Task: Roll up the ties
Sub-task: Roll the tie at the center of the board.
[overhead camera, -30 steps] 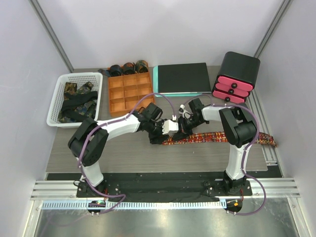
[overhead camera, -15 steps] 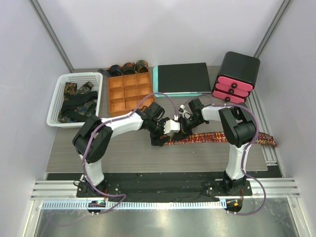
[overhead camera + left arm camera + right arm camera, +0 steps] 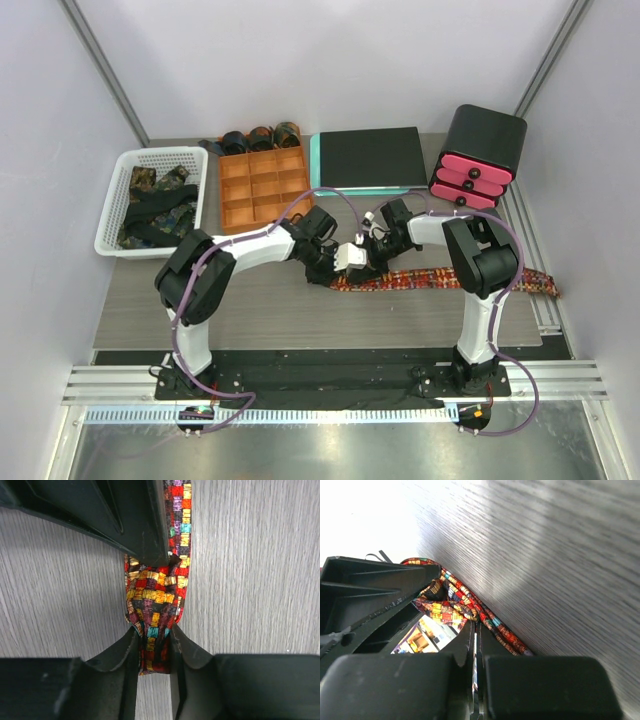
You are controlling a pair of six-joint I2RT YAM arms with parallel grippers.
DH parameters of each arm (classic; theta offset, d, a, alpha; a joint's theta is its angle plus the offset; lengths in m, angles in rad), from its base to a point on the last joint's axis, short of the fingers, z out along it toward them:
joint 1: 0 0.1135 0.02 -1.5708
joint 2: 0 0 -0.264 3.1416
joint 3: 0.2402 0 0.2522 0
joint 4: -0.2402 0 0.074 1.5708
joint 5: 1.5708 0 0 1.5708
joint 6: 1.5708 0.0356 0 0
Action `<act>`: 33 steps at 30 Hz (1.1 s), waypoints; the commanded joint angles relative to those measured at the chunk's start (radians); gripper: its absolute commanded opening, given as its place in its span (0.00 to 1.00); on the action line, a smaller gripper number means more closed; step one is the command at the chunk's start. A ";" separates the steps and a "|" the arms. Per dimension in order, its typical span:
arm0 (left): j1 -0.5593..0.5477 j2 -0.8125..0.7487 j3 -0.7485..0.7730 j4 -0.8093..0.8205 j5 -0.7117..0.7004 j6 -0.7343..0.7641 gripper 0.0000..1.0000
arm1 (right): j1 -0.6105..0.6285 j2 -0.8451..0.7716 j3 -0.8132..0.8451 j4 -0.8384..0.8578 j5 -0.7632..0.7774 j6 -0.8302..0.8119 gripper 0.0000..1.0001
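Red-orange tie (image 3: 155,600) looked limp, light, slippery, best held at its folded end, where left gripper (image 3: 152,647) pinched it; right gripper (image 3: 475,630) sat closed alongside.

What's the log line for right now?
left pincer: shut on red-orange checked fabric necktie end | right pincer: shut, tips at necktie | rest unrolled on grey table

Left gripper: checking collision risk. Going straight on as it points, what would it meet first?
Probably the right gripper: its fingers sit just ahead on the checked tie that the left gripper pinches, though depth is unclear.
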 commanded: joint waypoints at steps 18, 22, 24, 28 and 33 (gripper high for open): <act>0.075 -0.123 -0.036 -0.103 0.023 0.058 0.65 | 0.034 0.054 0.030 0.045 0.087 0.012 0.01; 0.075 -0.122 -0.042 -0.041 0.050 0.029 0.65 | 0.037 0.062 0.028 0.044 0.100 0.005 0.01; 0.074 -0.113 -0.028 -0.040 0.073 0.024 0.64 | 0.037 0.064 0.028 0.042 0.103 0.002 0.01; 0.071 -0.106 0.004 -0.058 0.116 0.012 0.51 | 0.039 0.068 0.027 0.044 0.109 -0.003 0.01; 0.042 -0.113 0.047 -0.076 0.148 0.001 0.39 | 0.043 0.073 0.033 0.041 0.113 -0.001 0.01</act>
